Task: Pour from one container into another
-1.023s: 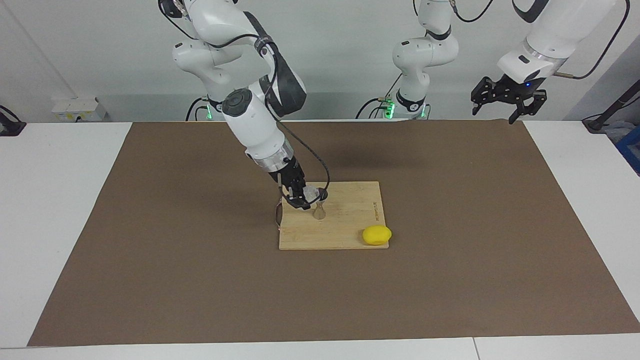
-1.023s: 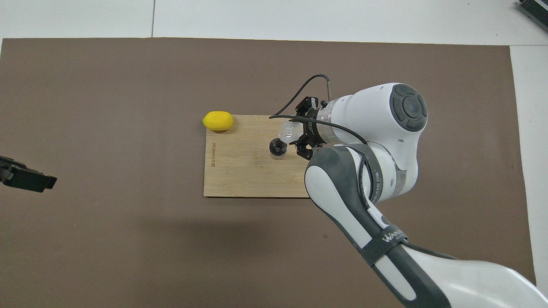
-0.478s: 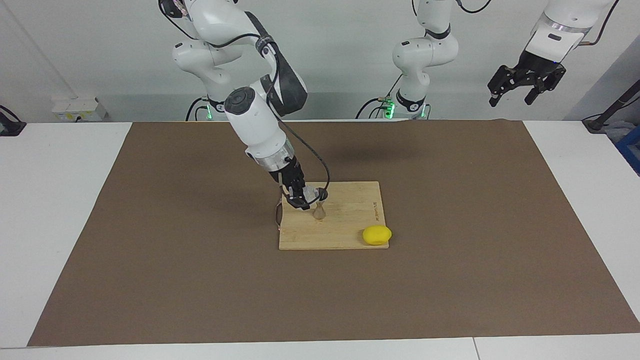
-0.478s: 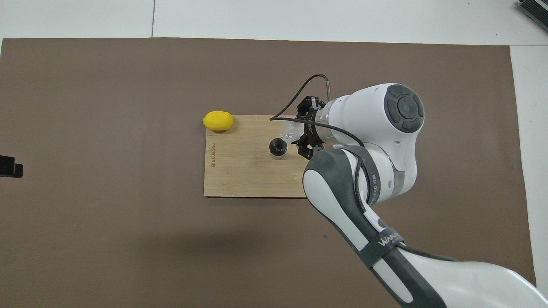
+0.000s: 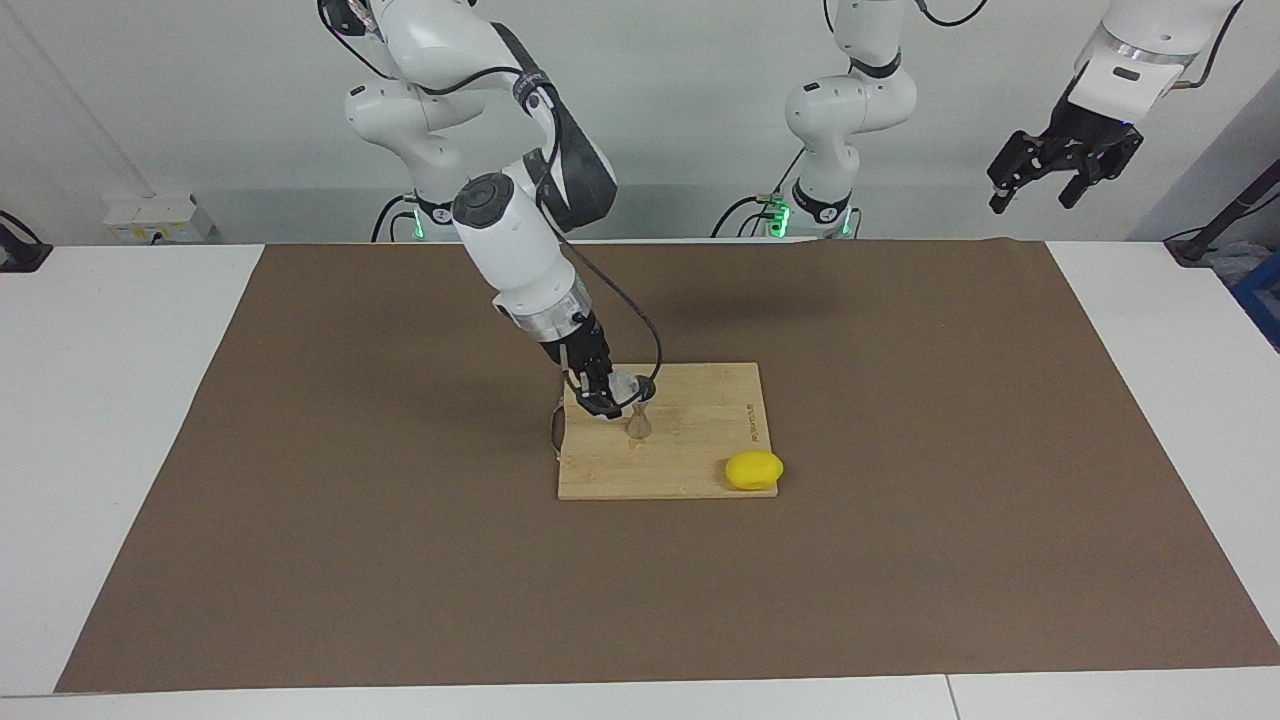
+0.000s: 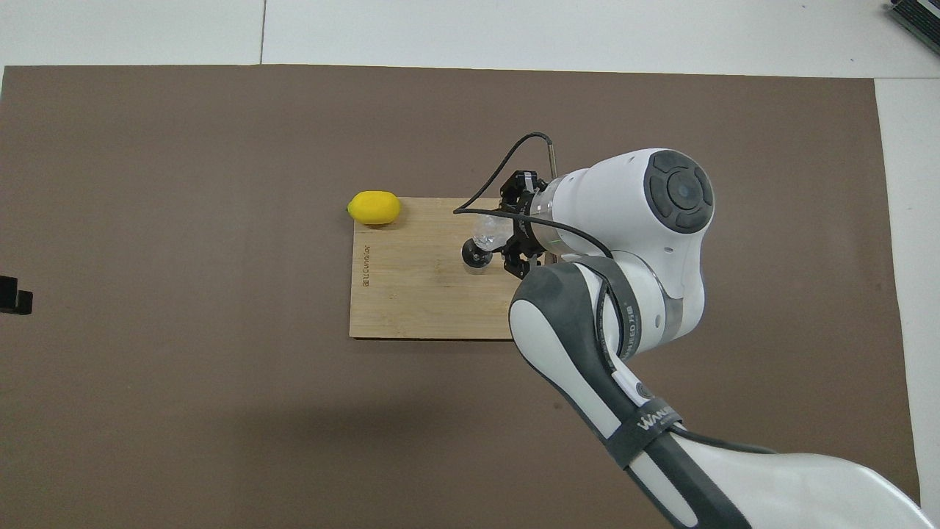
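Now | brown mat (image 5: 300, 500) on white table (image 5: 100, 400) | grey wall (image 5: 680, 100)

Jigger (image 5: 638, 424) and lemon (image 5: 754, 470) on board (image 5: 700, 440)

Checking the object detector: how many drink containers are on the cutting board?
2. The metal jigger stands on the cutting board; the clear glass cup is tilted just above it in the right pincer. None seems hidden.
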`<state>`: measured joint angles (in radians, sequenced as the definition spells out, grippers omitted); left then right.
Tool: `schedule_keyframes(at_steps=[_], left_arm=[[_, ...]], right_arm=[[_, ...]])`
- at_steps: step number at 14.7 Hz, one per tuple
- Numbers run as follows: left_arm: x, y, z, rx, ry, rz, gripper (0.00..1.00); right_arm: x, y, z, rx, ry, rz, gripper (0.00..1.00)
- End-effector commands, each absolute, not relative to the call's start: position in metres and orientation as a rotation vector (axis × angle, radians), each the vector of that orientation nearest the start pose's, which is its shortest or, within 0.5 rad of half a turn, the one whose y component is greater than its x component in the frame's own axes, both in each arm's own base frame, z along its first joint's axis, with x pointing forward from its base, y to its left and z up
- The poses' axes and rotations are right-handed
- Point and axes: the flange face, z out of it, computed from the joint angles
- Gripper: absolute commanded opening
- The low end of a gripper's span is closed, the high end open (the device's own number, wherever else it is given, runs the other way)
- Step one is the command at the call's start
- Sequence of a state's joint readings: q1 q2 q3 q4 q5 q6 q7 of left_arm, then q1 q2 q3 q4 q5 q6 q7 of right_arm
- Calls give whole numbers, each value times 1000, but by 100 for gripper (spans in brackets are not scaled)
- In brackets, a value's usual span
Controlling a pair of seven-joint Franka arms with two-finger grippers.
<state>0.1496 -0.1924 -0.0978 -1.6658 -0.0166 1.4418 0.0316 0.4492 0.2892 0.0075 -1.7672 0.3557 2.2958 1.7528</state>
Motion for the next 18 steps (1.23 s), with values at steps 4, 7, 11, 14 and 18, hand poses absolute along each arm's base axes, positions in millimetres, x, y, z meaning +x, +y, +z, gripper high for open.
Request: schedule_keyframes(at_steps=[4,7,11,14,18], left_arm=[[476,14,663,-3118,-85,24,100],[504,7,630,-3128,-54,108,100],[527,4,605,-3131,-44,127,100],[548,2,584,-3134,-45,127,100],[560,-11,570,-3134,-93,94,100]], right_arm=[[589,296,423,-2087,1895,163,0],[588,297,423,-2105,1884,157,0],[586,297,422,-2163,1858,148,0],[585,297,422,-2180,1852,151,0],[584,297,424,-2217,1828,154,0]])
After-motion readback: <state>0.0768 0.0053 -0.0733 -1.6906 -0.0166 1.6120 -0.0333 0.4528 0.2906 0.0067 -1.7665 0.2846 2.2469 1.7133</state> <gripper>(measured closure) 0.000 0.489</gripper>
